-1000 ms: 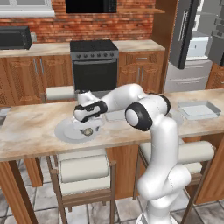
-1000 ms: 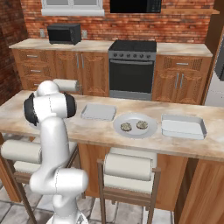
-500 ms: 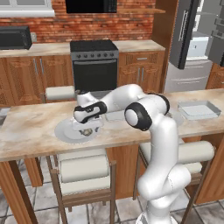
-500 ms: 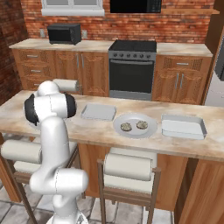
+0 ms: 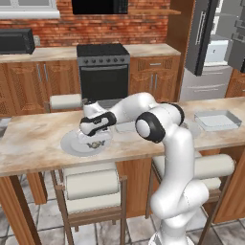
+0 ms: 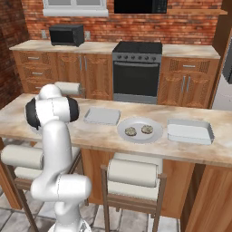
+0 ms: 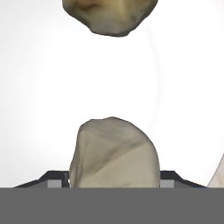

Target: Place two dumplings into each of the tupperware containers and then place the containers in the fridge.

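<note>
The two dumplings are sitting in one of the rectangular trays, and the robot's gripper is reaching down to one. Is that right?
Not quite. The two dumplings sit on the round white plate, not in a tray; the hand view shows it. The gripper does reach down to one.

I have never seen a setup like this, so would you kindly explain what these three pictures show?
This is a simulated kitchen. A white robot arm on a mobile base works at a wooden counter. Two pictures come from cameras behind the arm, to its left and right; the third looks along its end effector, which sits low over a round white plate. The plate holds two dumplings; one sits between the fingers, though a firm grip isn't clear yet. Two pale tupperware containers stand to the right of the plate.
</note>
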Robot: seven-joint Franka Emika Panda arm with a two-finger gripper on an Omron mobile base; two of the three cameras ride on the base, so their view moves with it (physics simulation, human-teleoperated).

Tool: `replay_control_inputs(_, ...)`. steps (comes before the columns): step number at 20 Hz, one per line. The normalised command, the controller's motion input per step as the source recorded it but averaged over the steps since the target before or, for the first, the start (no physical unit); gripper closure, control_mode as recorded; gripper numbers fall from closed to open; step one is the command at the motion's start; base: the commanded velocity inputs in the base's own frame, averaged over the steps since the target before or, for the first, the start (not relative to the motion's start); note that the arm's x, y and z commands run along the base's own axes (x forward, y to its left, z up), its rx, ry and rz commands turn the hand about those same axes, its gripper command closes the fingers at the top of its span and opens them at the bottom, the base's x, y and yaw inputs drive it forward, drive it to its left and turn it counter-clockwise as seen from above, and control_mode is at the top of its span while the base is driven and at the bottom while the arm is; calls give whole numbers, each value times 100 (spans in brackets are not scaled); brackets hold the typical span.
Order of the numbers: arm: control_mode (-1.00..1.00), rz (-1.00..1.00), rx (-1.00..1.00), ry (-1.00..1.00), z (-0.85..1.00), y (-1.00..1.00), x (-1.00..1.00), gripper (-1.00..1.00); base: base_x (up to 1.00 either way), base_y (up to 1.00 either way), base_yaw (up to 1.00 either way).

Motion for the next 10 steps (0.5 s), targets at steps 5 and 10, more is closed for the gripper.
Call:
replay_control_inputs(5, -100, 4, 0, 0, 0, -1, 0, 100, 0, 0, 0)
replay_control_inputs(10, -100, 4, 0, -4, 30, -44, -33, 100, 0, 0, 0)
